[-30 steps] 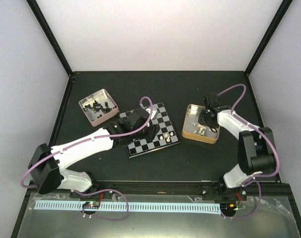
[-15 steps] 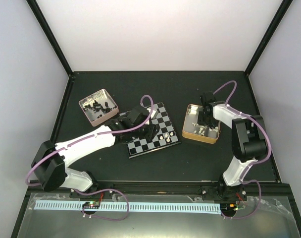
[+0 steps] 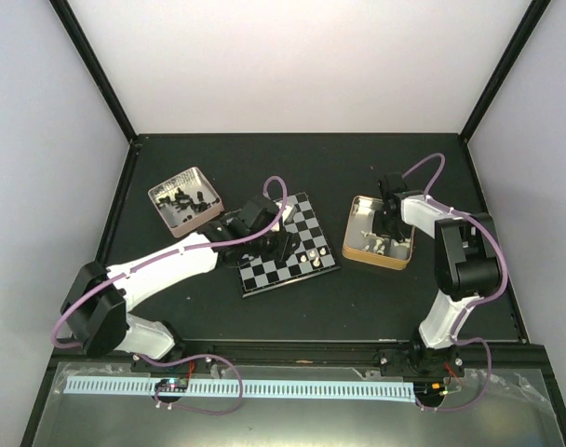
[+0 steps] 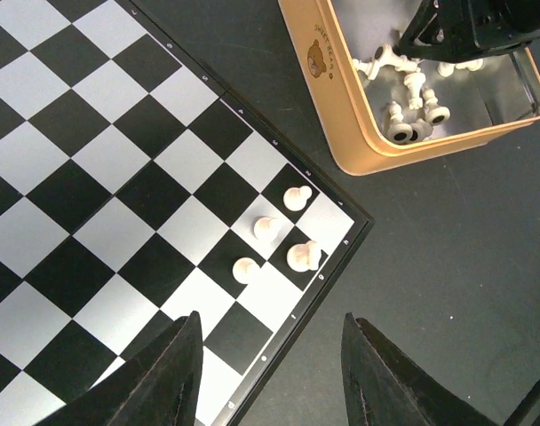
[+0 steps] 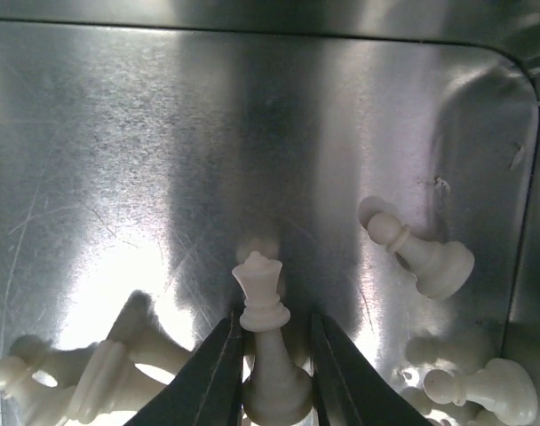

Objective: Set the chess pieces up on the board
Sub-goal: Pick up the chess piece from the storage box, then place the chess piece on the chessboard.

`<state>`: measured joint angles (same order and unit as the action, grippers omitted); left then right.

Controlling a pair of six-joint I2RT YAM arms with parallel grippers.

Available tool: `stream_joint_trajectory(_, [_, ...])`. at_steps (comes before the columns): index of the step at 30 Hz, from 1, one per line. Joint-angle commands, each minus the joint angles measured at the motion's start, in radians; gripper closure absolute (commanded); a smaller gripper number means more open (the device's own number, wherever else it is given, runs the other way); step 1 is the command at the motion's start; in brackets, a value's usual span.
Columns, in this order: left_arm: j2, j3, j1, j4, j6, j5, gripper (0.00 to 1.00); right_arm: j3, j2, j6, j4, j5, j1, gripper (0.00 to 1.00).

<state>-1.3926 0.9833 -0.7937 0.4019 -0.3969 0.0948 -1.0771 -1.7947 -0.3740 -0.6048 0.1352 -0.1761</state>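
Note:
The board (image 3: 306,214) lies mid-table, and several white chess pieces (image 4: 266,227) stand near its right corner. My left gripper (image 4: 272,318) is open and empty above the board's edge (image 4: 337,257), just short of those pieces; it also shows in the top view (image 3: 281,244). My right gripper (image 5: 273,316) is down inside the tan box (image 3: 357,251), shut on a white crowned piece (image 5: 268,355) that points away from the camera. More white pieces (image 5: 421,257) lie loose on the box's metal floor. Black pieces (image 3: 182,198) sit in the pinkish tray.
The pinkish tray (image 3: 207,220) stands left of the board and close to my left arm. The tan box wall (image 4: 341,133) lies right of the board's corner, with a strip of dark table between them. Black frame posts rise at the table's far corners.
My right arm has swung in and lowered its gripper into the tan box. My left gripper has shifted slightly further over the board.

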Motion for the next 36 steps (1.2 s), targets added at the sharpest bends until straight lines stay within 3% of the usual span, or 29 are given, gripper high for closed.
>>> stream_joint_trajectory(1, [-0.004,0.022,0.005,-0.013,0.000,0.033,0.56,0.036,0.027,-0.015,0.007,-0.036,0.006,0.84])
stream_joint_trajectory(6, [0.015,0.025,0.008,-0.013,-0.012,0.039,0.55,0.065,0.078,-0.005,0.077,-0.073,0.004,0.91])
stream_joint_trajectory(11, [0.057,0.061,0.048,0.033,-0.018,0.112,0.54,0.150,0.301,0.053,0.249,-0.183,0.003,0.94])
stream_joint_trajectory(18, [0.175,0.074,0.155,0.020,-0.059,0.348,0.45,0.331,0.640,0.092,0.530,-0.578,-0.021,0.93])
stream_joint_trajectory(24, [0.227,0.097,0.181,-0.046,-0.126,0.557,0.36,0.424,0.814,0.046,0.750,-0.978,-0.096,0.91])
stream_joint_trajectory(30, [0.250,0.087,0.184,-0.169,-0.227,0.696,0.28,0.422,0.873,0.030,0.810,-1.177,-0.199,0.92])
stream_joint_trajectory(36, [0.235,0.097,0.183,-0.219,-0.255,0.794,0.26,0.353,0.847,0.151,0.685,-1.194,-0.315,0.92])
